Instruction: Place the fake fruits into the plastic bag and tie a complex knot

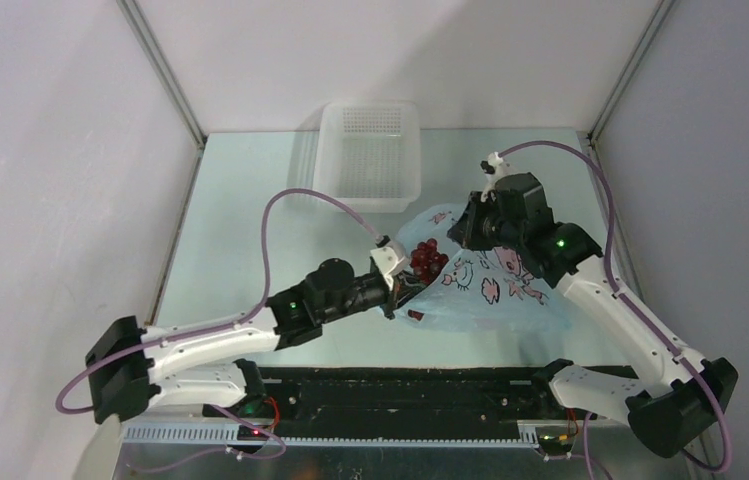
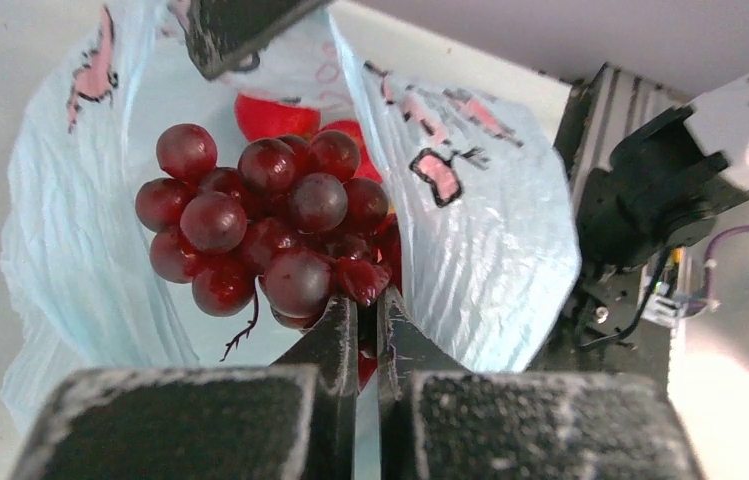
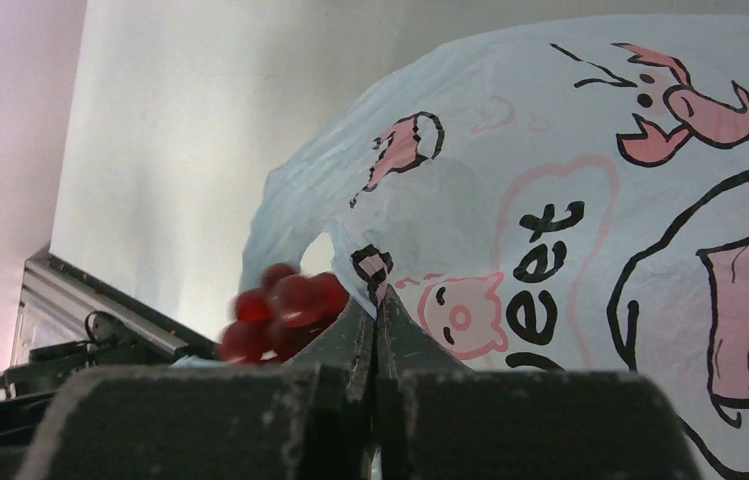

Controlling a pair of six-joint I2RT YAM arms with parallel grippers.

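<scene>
Two arms meet at the bag [image 1: 495, 290], which lies on its side on the table [image 1: 240, 220], right of centre, mouth facing left. Bag is thin light-blue plastic w/ pink and black cartoon prints.

L arm: left gripper [image 2: 370, 302] at the bag mouth, jaws all but together, pinched on the near underside of the grapes [image 2: 270, 225]. Exact pinch point is hidden behind the fingertips; can't tell if it is stem or berry. Bunch sits in the mouth opening, bag plastic on both sides of it.

Behind the grapes, deeper in the bag: two glossy red fruits [image 2: 275, 115], partly hidden. Other fruit not made out.

R arm: right gripper [image 3: 376, 303] at the far upper edge of the mouth, jaws together, clamped on the bag's plastic, holding that edge up off the table.

White perforated basket [image 1: 370, 160] stands at the far end of the table, just beyond the bag.
</scene>
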